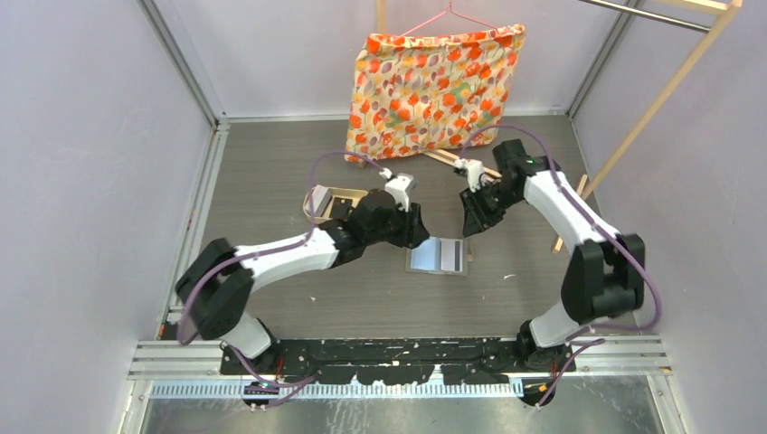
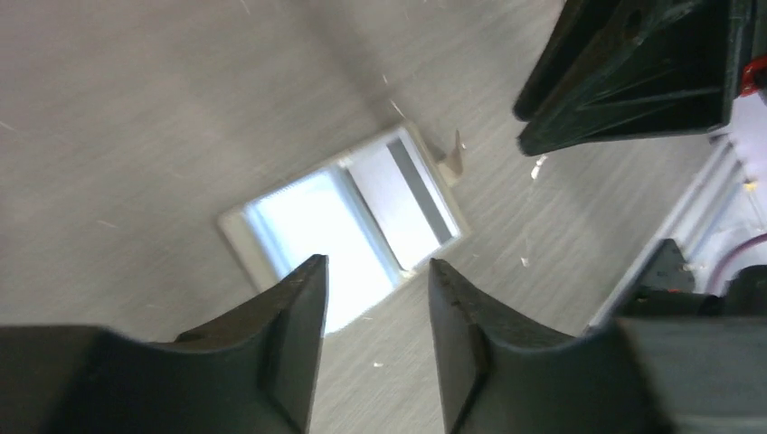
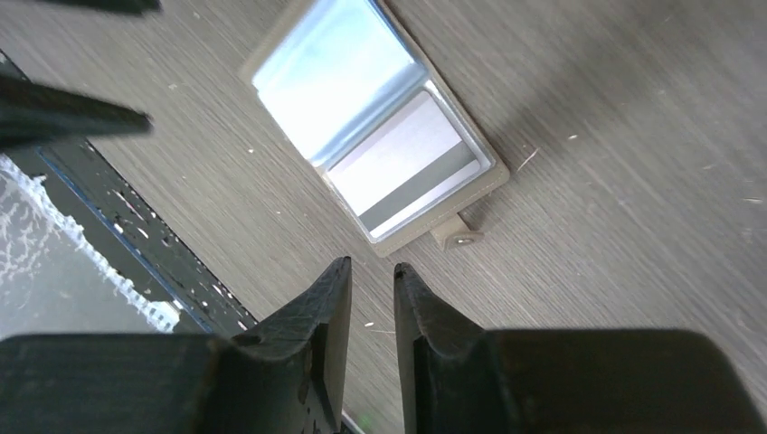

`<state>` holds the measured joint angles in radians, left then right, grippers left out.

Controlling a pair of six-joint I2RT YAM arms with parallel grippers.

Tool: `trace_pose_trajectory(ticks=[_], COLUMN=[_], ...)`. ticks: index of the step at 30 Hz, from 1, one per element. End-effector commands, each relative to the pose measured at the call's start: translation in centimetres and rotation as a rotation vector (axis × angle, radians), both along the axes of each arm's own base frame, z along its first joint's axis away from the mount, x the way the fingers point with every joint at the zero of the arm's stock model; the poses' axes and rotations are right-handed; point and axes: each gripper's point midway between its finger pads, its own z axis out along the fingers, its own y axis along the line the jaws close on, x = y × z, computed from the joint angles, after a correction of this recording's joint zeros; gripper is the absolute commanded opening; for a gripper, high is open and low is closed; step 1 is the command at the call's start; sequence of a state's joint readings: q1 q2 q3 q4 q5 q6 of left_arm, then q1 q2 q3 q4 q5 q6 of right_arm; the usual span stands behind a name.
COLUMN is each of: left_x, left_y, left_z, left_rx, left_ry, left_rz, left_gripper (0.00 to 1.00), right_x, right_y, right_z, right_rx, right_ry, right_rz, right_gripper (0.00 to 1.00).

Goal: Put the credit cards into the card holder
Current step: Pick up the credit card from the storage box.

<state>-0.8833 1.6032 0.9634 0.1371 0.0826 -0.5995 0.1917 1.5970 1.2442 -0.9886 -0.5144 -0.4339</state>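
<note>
Card holder (image 1: 438,256) lies open at centre, one striped card (image 3: 407,158) pocketed. Left gripper (image 2: 378,267) jaws spread, right gripper (image 3: 371,267) jaws barely parted, both empty. Next likely needs a card fetched from the tray (image 1: 348,190) at ten o'clock.

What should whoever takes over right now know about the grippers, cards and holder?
Left gripper: open, empty, above the card holder.
Right gripper: narrowly open, empty, hovering beside it.
The card holder lies open on the table between them.
Done: one white striped card sits in a pocket; the other pocket is all glare, contents unclear.
Left: the black card and what looks like a pale card lie in the tan tray.
</note>
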Motion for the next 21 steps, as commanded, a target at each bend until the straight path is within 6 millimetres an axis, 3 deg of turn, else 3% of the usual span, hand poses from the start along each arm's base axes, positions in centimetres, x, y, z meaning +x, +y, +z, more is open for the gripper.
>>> trace_pose_trajectory(ticks=[1, 5, 6, 9, 11, 13, 17, 21], left_x=[2.2, 3.9, 4.3, 5.7, 6.8, 8.2, 11.7, 14.4], left_y=[5.1, 9.1, 10.0, 12.3, 14.1, 16.5, 20.9, 22.4], left_z=[4.9, 8.7, 9.2, 10.1, 9.7, 8.7, 6.6, 5.0], left_rx=[0.229, 0.3, 0.318, 0.405, 0.51, 0.655, 0.865, 0.843], left_ry=[-0.382, -0.528, -0.536, -0.542, -0.514, -0.48, -0.42, -0.345], left_rz=[-0.007, 0.088, 0.091, 0.093, 0.112, 0.16, 0.245, 0.25], left_gripper=[0.55, 0.9, 0.93, 0.97, 0.98, 0.99, 1.0, 1.0], right_x=[0.6, 0.6, 0.7, 0.5, 0.1, 0.0, 0.1, -0.5], right_y=[0.3, 0.4, 0.6, 1.9, 2.4, 2.7, 1.4, 0.9], right_z=[6.0, 9.6, 10.8, 14.0, 15.0, 14.5, 9.9, 7.9], right_rx=[0.15, 0.2, 0.219, 0.294, 0.33, 0.346, 0.288, 0.283], right_ry=[-0.265, -0.428, -0.454, -0.498, -0.491, -0.456, -0.377, -0.308], right_rz=[0.032, 0.04, 0.046, 0.111, 0.16, 0.171, 0.168, 0.159], right_gripper=[0.33, 0.59, 0.7, 0.87, 0.89, 0.89, 0.89, 0.88])
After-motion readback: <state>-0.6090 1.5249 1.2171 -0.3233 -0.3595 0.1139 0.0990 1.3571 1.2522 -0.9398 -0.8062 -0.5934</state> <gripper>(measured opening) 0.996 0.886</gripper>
